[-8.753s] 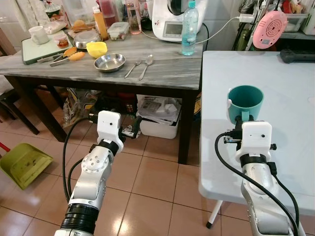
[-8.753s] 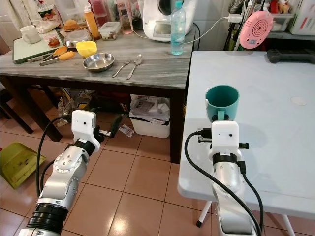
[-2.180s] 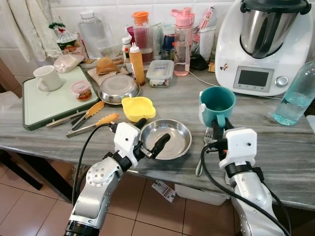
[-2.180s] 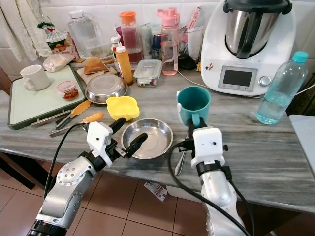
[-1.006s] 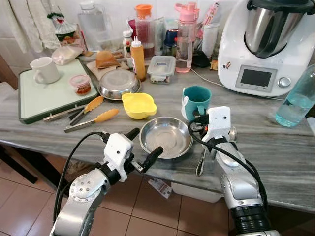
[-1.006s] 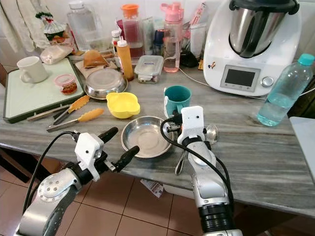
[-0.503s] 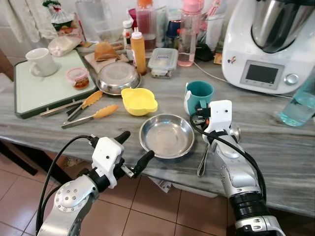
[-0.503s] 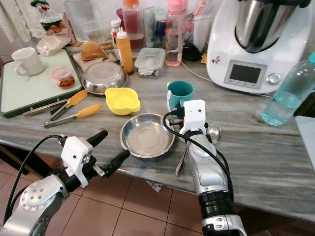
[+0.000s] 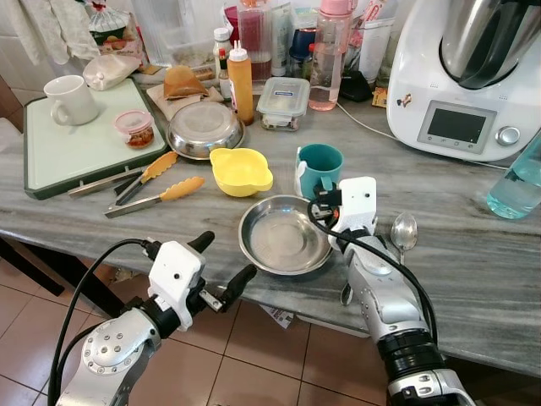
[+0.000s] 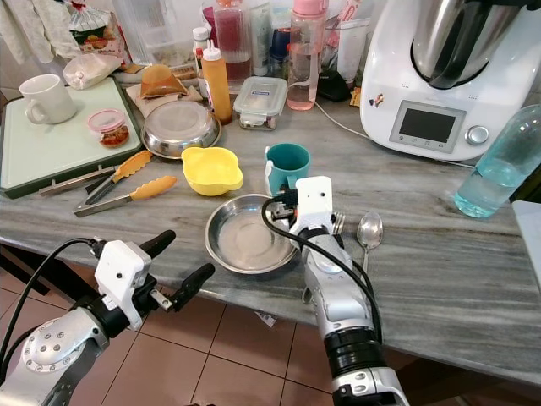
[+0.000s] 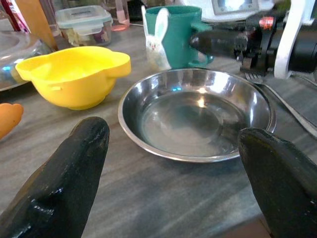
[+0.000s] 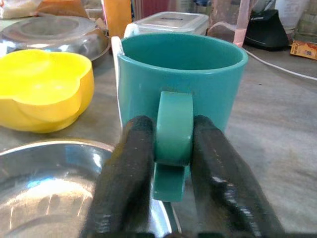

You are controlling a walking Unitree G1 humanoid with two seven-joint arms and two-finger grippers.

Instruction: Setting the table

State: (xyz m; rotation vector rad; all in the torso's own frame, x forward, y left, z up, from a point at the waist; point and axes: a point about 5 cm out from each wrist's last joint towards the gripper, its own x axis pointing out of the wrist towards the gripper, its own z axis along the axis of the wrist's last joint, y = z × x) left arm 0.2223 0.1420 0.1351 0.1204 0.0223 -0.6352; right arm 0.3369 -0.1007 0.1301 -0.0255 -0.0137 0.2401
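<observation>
A teal mug stands upright just behind the far rim of a round steel bowl on the grey counter. Whether the mug rests on the counter I cannot tell. My right gripper is shut on the mug's handle, with one black finger on each side. My left gripper is open and holds nothing. It hangs at the counter's front edge, facing the bowl. A spoon lies to the right of the bowl, and a fork lies partly under my right arm.
A yellow bowl sits left of the mug, with orange-tipped tongs to its left. A green board carries a white mug. A lidded steel bowl, bottles, a white kitchen machine and a water bottle line the back.
I have come from the white table to the counter with the mug in my right gripper. The mug has sunk to the bowl's far rim. My left gripper has drawn back to the counter's edge.
</observation>
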